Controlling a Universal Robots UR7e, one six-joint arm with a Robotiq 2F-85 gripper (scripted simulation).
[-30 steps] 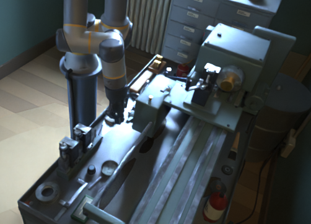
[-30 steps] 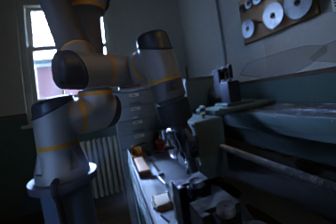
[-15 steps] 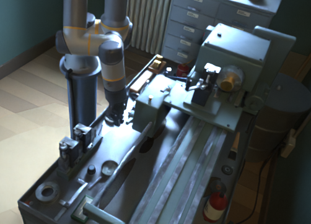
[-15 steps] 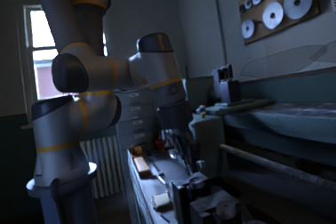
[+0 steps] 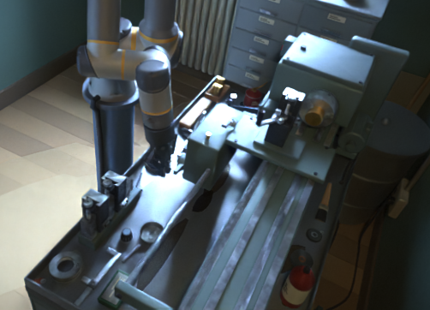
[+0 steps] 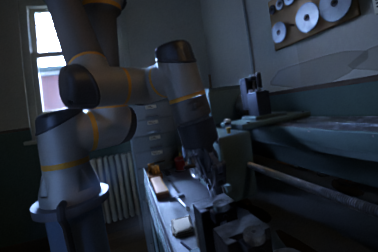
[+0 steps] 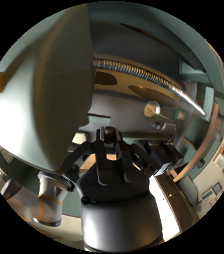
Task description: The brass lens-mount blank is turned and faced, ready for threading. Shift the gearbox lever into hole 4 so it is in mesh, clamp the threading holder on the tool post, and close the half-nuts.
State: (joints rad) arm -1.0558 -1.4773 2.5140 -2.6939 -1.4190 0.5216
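Observation:
A dark round knob (image 7: 110, 133) on a lever beside the grey-green gearbox is gripped in my gripper (image 7: 110, 137), which is closed around it. The gripper (image 5: 159, 161) sits low at the gearbox's left side, over the front tray. A tool holder (image 5: 279, 116) stands on the tool post on the carriage, facing the brass blank (image 5: 316, 117) in the chuck. Two more holders (image 5: 105, 200) stand in a rack at the tray's left edge. The lead screw (image 7: 148, 79) runs along the bed front.
The headstock (image 5: 329, 80) rises at the far end of the lathe, with a drawer cabinet (image 5: 274, 26) behind it. My arm's pedestal (image 5: 112, 133) stands left of the tray. A ring (image 5: 65, 265), a small dish (image 5: 150, 232) and a red extinguisher (image 5: 297, 285) lie near the front.

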